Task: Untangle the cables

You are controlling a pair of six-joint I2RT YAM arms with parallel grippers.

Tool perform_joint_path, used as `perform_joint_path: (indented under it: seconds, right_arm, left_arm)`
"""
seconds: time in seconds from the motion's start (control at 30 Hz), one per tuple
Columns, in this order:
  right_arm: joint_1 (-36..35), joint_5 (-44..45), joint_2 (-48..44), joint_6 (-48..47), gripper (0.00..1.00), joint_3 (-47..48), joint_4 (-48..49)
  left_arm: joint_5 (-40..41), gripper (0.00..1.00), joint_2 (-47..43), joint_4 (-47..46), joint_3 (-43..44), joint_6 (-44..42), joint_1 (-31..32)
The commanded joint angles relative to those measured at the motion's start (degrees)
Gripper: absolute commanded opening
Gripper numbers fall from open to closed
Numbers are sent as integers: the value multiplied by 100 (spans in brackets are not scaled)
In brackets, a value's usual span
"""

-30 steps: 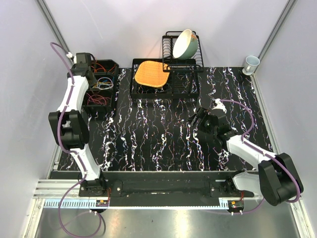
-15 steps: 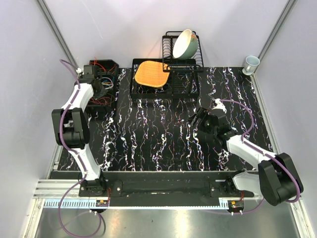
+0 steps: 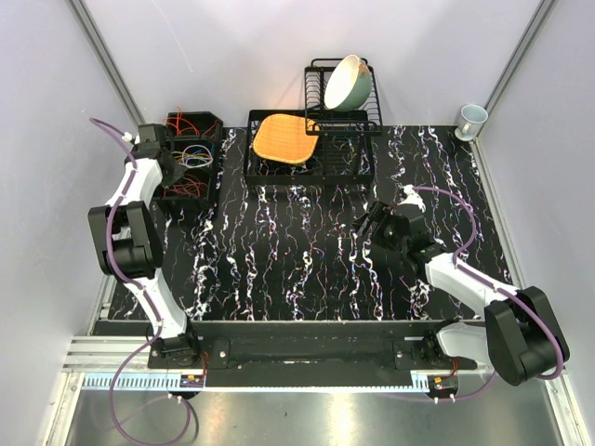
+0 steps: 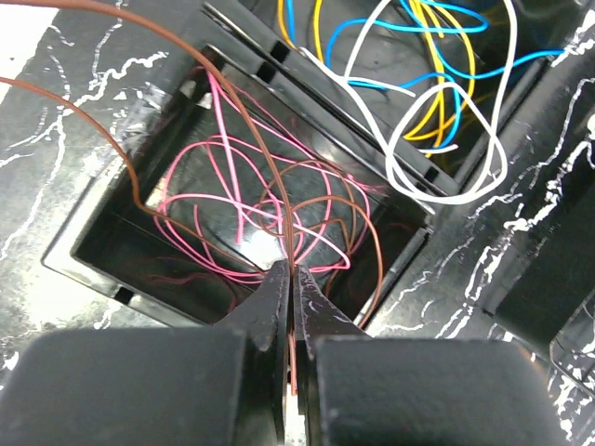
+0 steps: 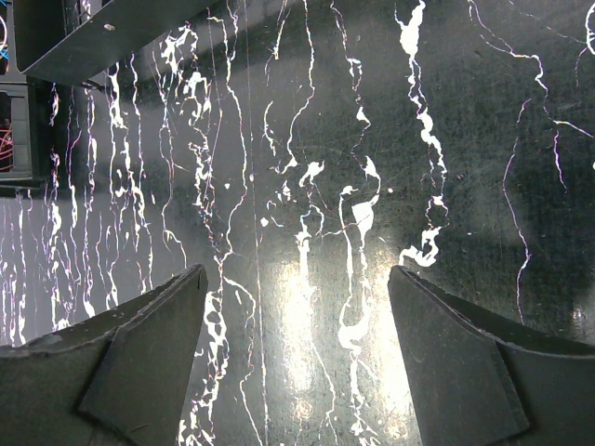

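Since half a second ago the left gripper (image 3: 169, 160) has drawn back from over the middle of the black bin (image 3: 210, 139) toward its left edge, while the right arm has kept its place; from above, the cables (image 3: 193, 156) lie coiled in the bin's compartments at the far left of the marbled table (image 3: 279, 251), and the right gripper (image 3: 372, 223) hovers over bare table right of centre; at the left wrist, the fingers (image 4: 321, 311) are pinched together on a brown cable (image 4: 186, 39) that rises from a compartment of pink and brown loops, with white, blue and yellow loops in the next compartment; at the right wrist, the fingers (image 5: 139, 353) stand wide apart above the table, holding nothing.
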State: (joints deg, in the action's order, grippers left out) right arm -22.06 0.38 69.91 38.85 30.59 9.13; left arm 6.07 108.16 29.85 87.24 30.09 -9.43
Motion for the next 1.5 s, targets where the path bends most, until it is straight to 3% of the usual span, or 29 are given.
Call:
perform_joint_path:
  seconds: [0.0, 0.57, 0.67, 0.9, 0.93, 1.23, 1.47]
  right_arm:
    - [27, -21, -21, -79, 84, 202, 89]
    - [18, -21, 23, -71, 84, 228, 81]
    - [27, -21, 31, -79, 85, 220, 81]
    - [35, -29, 40, -79, 85, 237, 81]
    - [27, -21, 32, -79, 84, 237, 81]
    - [27, -21, 66, -88, 84, 254, 81]
    - [27, -21, 67, -97, 84, 263, 81]
  left_arm:
    - [255, 0, 170, -216, 170, 6, -15]
    - [351, 0, 874, -93, 627, -100, -15]
    - [413, 6, 637, -111, 540, -64, 3]
    - [597, 32, 74, -32, 495, -64, 38]
    - [598, 45, 13, 12, 496, -73, 47]
    - [387, 99, -1005, 214, 320, -231, 108]
    - [-44, 99, -1798, 434, -435, -424, 213]
